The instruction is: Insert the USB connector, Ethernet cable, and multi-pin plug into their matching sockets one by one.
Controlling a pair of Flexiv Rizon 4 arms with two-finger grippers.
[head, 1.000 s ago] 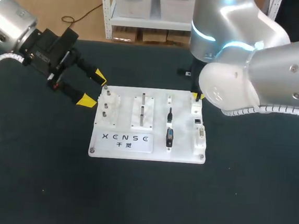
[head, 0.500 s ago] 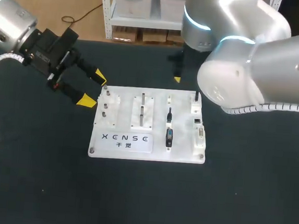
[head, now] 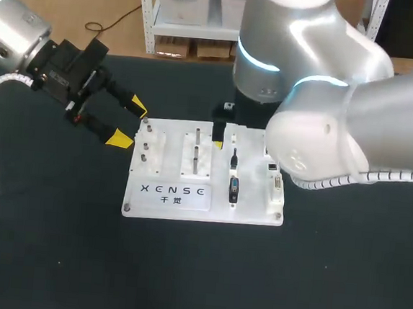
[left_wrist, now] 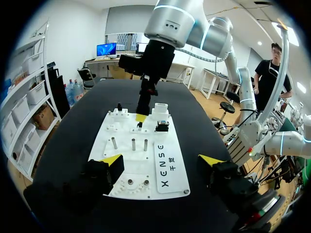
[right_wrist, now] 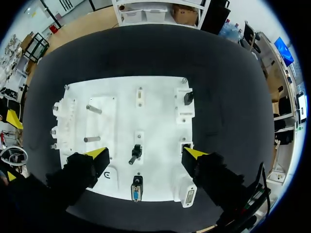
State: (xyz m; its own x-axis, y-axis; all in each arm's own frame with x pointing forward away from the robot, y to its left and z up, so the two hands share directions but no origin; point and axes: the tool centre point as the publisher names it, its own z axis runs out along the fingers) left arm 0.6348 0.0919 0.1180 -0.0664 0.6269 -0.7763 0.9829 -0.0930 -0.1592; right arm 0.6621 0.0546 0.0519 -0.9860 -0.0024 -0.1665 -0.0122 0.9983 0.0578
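Seated in a holder near the front edge of the flat white plastic board [right_wrist: 155,92], the black multi-pin plug with a blue face [right_wrist: 136,188] is seen untouched. A smaller black plug [right_wrist: 135,153] is set in the holder just behind it. The white multi-pin socket [right_wrist: 188,195] is mounted beside them, at the board's right front corner. Which of the black parts belongs to the Ethernet cable cannot be told.

The right gripper [right_wrist: 146,153] is held over the middle of the board with its fingers spread wide and nothing gripped; the smaller black plug is seen below, between the yellow tips and touched by neither. In the head view much of the board's far right part is covered by the silver right arm [head: 328,86].

The left gripper [head: 127,123] is held just off the board's far left corner, above the black table [head: 53,257], also wide apart and empty. Upright metal pegs [left_wrist: 133,144] and small white gears [left_wrist: 130,182] are carried on the board's left part, ahead of that gripper.
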